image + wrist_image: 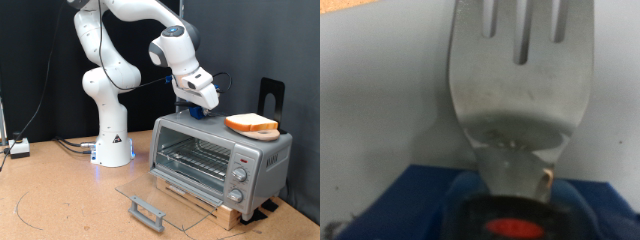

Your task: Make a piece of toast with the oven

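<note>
Tool (203, 110) low over the oven (220, 157) top, fingertips hidden behind its own body in the exterior view; wrist view filled by one metal fork-like blade (520, 75) with a blue-and-red handle (515, 205), fingers out of sight, but clamped on the handle. One piece of toast (251, 124) flat on the oven roof toward exterior view's right, just beside the tool. One oven on the desk (60, 205), glass door (160, 195) dropped fully open, rack bare.

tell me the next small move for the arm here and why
Probably lift the fork up off the oven top. The gripper hangs over the oven top on the exterior view's left of the toast, apart from it. The wrist view shows the fork's tines pointing out over the grey surface. The glass door is already dropped open, with the rack bare.
</note>
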Controlling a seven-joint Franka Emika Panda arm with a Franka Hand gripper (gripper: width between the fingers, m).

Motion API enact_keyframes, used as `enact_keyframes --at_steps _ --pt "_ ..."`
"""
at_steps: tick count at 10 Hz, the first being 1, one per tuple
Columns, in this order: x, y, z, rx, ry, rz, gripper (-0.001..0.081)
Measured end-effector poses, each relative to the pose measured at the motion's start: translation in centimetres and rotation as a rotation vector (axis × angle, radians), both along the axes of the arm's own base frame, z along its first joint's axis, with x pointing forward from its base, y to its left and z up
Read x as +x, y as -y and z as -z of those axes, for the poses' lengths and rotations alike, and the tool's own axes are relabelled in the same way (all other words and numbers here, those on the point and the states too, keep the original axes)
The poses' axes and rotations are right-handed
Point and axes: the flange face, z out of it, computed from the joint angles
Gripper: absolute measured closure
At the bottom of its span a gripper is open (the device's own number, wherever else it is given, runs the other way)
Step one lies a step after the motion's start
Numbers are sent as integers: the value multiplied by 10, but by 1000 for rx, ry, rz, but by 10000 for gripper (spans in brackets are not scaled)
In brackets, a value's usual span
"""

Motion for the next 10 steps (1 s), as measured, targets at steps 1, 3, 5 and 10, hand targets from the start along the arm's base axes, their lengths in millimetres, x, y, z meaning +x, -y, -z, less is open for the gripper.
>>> enact_keyframes --at_steps 1,3,5,10 --pt "1 0 -2 4 9 5 369" --pt "5 1 -15 38 48 32 369" --pt "7 11 -38 86 92 63 369" --pt "10 34 -65 117 109 140 357"
